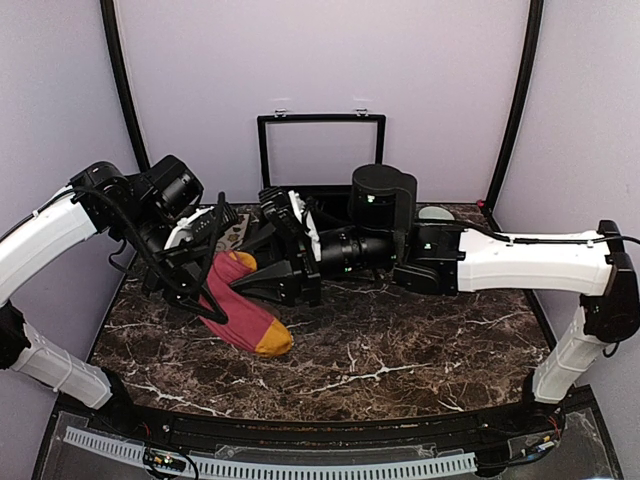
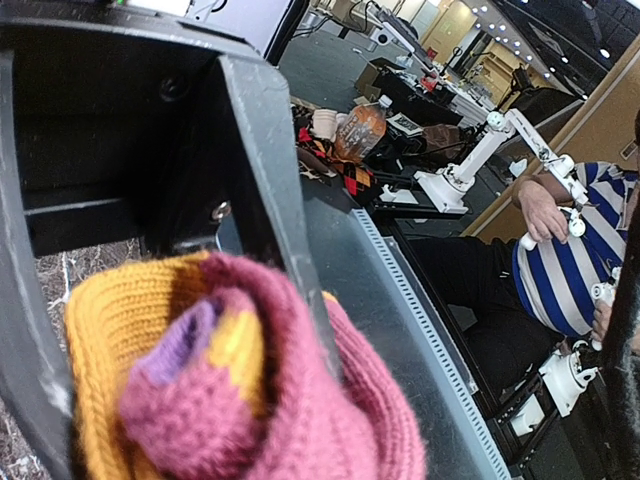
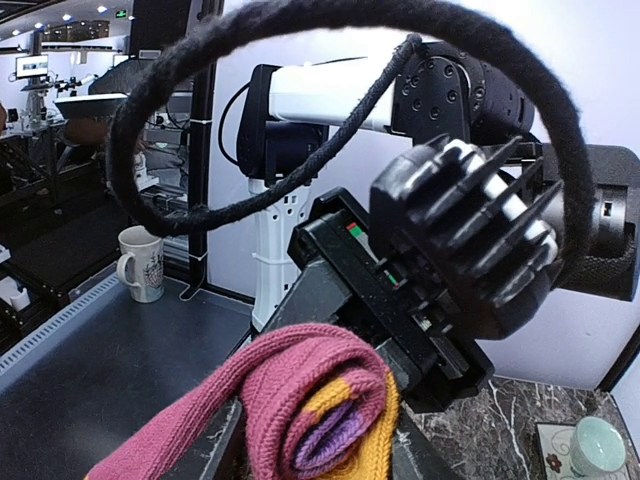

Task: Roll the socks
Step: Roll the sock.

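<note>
The left gripper (image 2: 170, 330) is clenched on the curled cuff end of the red sock (image 1: 245, 315), lifted over the left-middle of the marble table (image 1: 400, 350). The right gripper (image 3: 315, 440) straddles the same curl from the right; I cannot tell whether it pinches. The roll looks barely begun: only the cuff is turned over, and the foot trails down to the orange toe. No tan socks show, and the arms only partly hide the curl from above.

Soft, even light on my table (image 1: 400, 350), faint shadows. At my wrists the sock (image 2: 300, 420) looks sharp; distant ceiling lamps (image 2: 604, 52) glare.
</note>
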`<action>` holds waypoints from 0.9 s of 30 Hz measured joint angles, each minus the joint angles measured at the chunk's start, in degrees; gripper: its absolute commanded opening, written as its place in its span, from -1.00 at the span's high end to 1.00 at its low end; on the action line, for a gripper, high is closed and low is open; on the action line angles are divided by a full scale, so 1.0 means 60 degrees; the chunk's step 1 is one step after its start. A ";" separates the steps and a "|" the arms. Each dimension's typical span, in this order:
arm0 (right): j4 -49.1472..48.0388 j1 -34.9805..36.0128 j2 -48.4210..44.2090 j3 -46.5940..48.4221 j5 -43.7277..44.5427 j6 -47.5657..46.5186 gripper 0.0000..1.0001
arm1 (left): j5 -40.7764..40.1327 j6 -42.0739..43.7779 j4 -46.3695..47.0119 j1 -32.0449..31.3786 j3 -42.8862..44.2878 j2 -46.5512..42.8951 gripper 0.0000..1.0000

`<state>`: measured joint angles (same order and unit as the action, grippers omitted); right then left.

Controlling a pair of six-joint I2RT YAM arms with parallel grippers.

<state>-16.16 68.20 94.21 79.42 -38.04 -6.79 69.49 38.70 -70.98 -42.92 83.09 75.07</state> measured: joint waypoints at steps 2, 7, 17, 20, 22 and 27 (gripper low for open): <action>0.0029 -0.0004 -0.0160 -0.0109 0.0146 -0.0036 0.09 | -0.0091 0.0033 -0.0004 0.0000 0.0000 0.0000 1.00; 0.0157 -0.0022 -0.0634 -0.0244 0.0277 -0.0117 0.15 | -0.0233 0.0127 -0.0011 0.0000 0.0000 0.0000 1.00; 0.0641 -0.0106 -0.0637 -0.0047 0.0124 -0.0149 0.12 | -0.0448 0.0200 -0.0015 0.0000 0.0000 0.0011 1.00; 0.0892 -0.0120 -0.0550 0.0106 0.0127 -0.0149 0.17 | -0.0495 0.0219 -0.0022 0.0000 0.0000 0.0011 1.00; 0.1038 -0.0124 -0.0350 0.0379 0.0135 -0.0153 0.22 | -0.0528 0.0240 -0.0029 0.0000 0.0000 0.0011 1.00; 0.1311 -0.0127 -0.0036 0.0696 0.0149 -0.0058 0.58 | -0.0761 0.0270 -0.0044 0.0000 0.0004 0.0011 1.00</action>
<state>-8.29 67.44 94.00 83.59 -37.15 -7.14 64.93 40.32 -71.24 -42.92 83.11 75.13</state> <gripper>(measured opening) 0.317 0.113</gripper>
